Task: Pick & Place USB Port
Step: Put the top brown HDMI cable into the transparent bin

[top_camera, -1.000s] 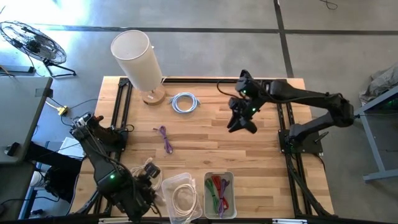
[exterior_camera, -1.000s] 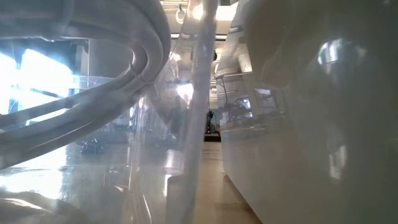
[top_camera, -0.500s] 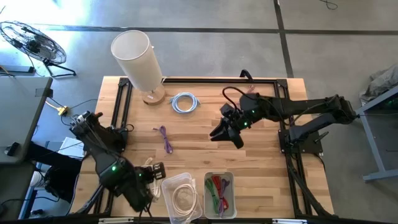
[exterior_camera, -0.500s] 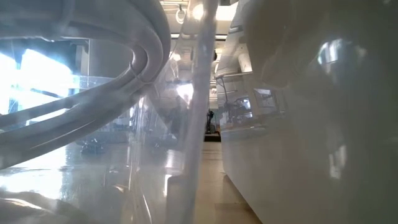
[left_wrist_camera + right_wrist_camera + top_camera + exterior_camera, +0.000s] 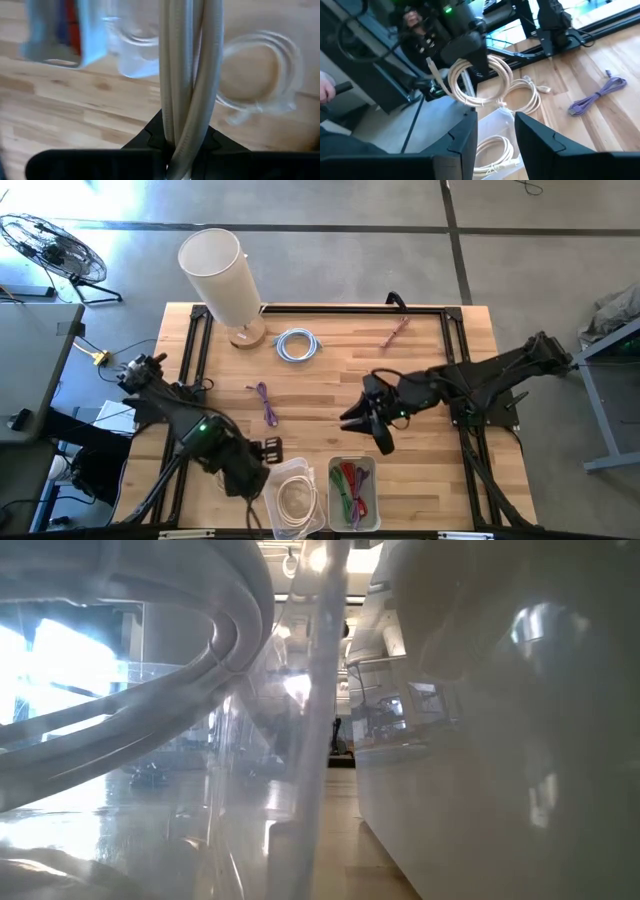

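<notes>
From above, I see the left gripper (image 5: 268, 452) clamped on a beige cable coil (image 5: 479, 82), hanging at the clear bin (image 5: 296, 498)'s ten o'clock rim. The right gripper (image 5: 372, 430) stands half open, empty, at the second bin (image 5: 352, 492)'s twelve o'clock. Four loose cables: purple (image 5: 265, 403), blue-white (image 5: 297, 345), pink (image 5: 395, 332), beige. One lamp (image 5: 222, 280).

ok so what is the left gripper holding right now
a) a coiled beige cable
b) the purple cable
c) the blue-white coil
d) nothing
a: the left gripper is clamped on a coiled beige cable above the clear bin, while the purple cable and blue-white coil lie on the table.
</notes>
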Controlling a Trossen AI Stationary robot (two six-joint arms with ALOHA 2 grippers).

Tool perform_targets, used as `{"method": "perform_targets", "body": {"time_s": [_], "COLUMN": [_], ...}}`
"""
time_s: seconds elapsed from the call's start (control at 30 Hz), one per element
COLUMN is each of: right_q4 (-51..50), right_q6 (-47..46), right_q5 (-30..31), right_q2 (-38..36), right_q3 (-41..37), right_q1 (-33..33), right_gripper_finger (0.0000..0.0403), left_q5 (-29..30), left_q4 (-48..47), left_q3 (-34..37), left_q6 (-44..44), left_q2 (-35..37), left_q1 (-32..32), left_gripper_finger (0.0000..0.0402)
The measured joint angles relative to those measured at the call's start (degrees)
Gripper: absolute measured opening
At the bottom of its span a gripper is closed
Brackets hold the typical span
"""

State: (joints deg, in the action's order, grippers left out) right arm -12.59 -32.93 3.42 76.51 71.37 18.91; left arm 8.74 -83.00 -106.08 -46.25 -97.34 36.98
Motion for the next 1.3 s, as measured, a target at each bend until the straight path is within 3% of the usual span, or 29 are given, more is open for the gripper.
{"method": "perform_targets", "body": {"time_s": [0.13, 0.53, 0.73, 1.3], "right_q4": [-0.01, -2.54, -4.26, -6.90], "right_q6": [1.62, 4.91, 6.41, 7.48], "right_q5": [-0.75, -7.14, -8.18, -11.97], "right_q2": [0.00, 0.00, 0.00, 0.00], "right_q3": [0.00, 0.00, 0.00, 0.00], "right_q1": [0.84, 0.77, 0.60, 2.43], "right_gripper_finger": [0.0122, 0.0122, 0.0122, 0.0122], "left_q5": [-2.60, -7.04, -12.54, -17.36], "left_q4": [5.68, 8.96, 8.12, 13.56], "left_q3": [0.00, -0.02, -0.02, 0.00], "left_q6": [3.98, 12.74, 16.47, 19.98], "left_q2": [0.00, -1.06, -4.63, -11.76], "left_q1": [-1.99, -4.01, -3.96, -3.96], "left_gripper_finger": [0.0032, 0.0032, 0.0032, 0.0031]}}
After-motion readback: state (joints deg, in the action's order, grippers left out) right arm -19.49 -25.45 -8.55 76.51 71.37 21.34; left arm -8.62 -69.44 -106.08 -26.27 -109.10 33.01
